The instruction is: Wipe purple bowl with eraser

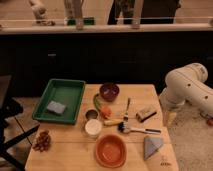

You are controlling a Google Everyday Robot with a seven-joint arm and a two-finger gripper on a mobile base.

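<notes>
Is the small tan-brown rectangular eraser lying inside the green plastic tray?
No, the eraser lies on the wooden table right of the tray, while the gripper hangs beside the table's right edge.

You are in a kitchen-like test space: a wooden counter [65, 147] carries a purple bowl [109, 92], an orange bowl [110, 150], a white cup [93, 128] and a green tray [65, 82]; dark cabinets [100, 60] stand behind its far edge. The gripper [170, 118] hangs just off its right edge.
</notes>
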